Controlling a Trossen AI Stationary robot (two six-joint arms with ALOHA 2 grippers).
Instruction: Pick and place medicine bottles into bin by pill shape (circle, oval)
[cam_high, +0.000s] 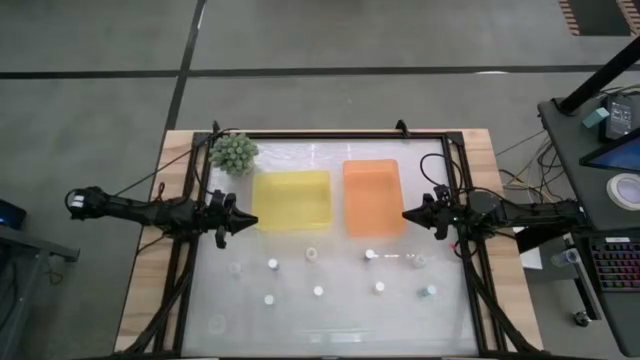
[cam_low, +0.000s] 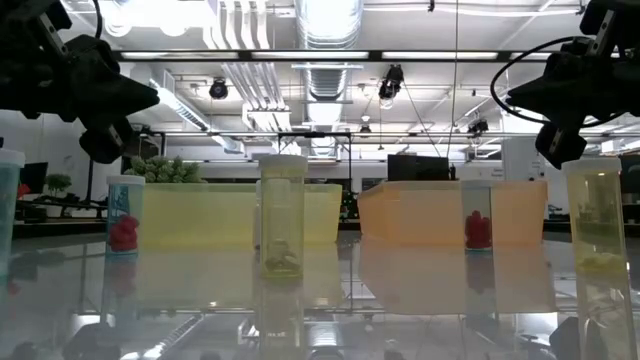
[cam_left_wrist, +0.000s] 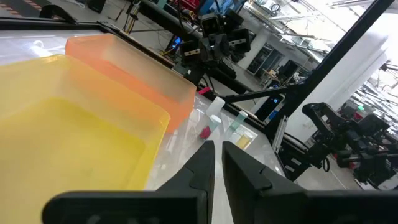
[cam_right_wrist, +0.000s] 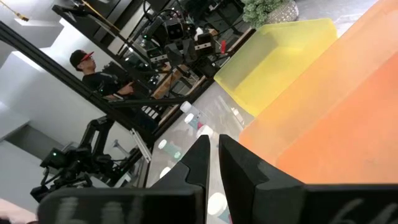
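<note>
While both arms are waiting at the sides of the table, the left gripper (cam_high: 243, 222) is hovering just beside the yellow bin (cam_high: 291, 199) with its fingers closed on nothing. Opposite it, the right gripper (cam_high: 406, 214) is hanging at the edge of the orange bin (cam_high: 373, 196), also closed and empty. All the medicine bottles (cam_high: 318, 291) are standing upright on the clear tabletop (cam_high: 330, 325), scattered in front of the two bins. A green spiky plant (cam_high: 234, 152) is sitting at the far left corner.

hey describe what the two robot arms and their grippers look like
Both arms are dark, slim and jointed, with black cables looping off them. The left gripper and right gripper each end in two black fingers tapering to a point, matching each other.
</note>
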